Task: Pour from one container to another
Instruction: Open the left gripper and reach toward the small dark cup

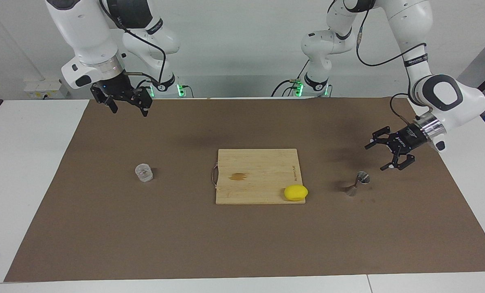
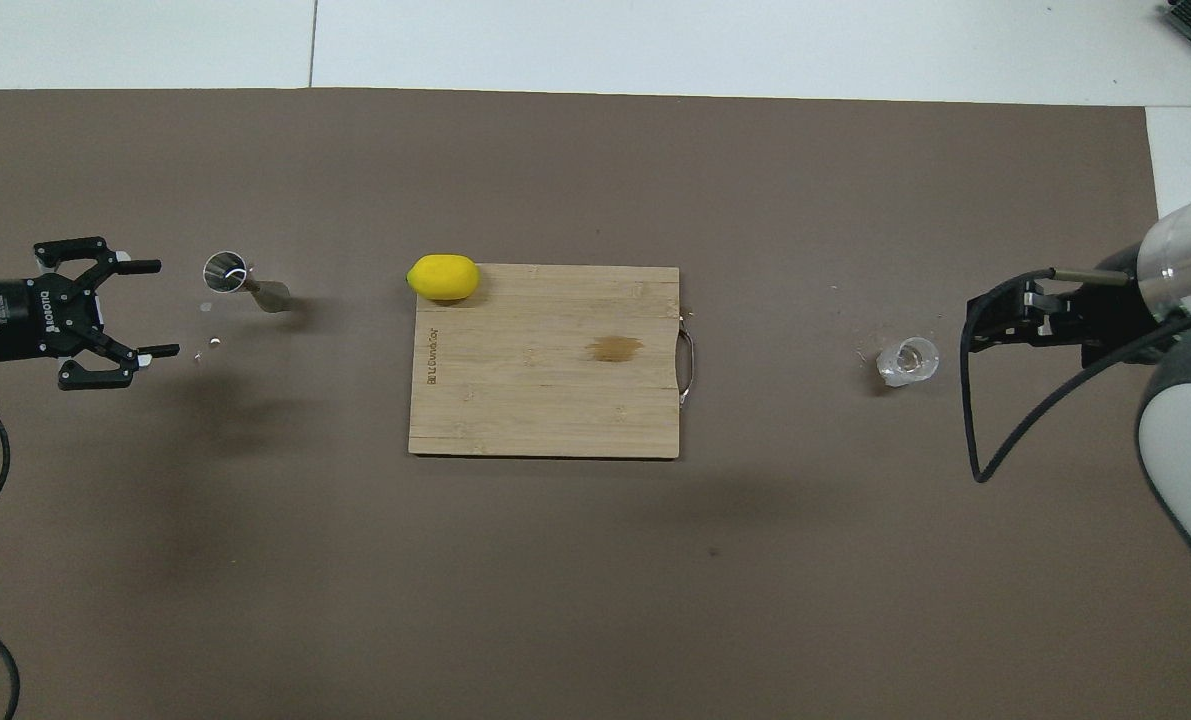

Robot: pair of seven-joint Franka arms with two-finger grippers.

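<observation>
At the frame's right your left gripper point(image 1: 378, 155) hangs spread wide over the mat, just beside the steel jigger point(image 1: 358, 183). At upper left your right gripper point(image 1: 129, 108) waits, fingers apart and empty; the glass tumbler point(image 1: 144, 172) stands centre-left below it.

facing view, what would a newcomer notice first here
The yellow lemon stands out, on the corner of the wooden cutting board mid-table. Toward the left arm's end, the left tool, open, hangs by the steel jigger; the glass tumbler sits alone toward the right arm's end.
</observation>
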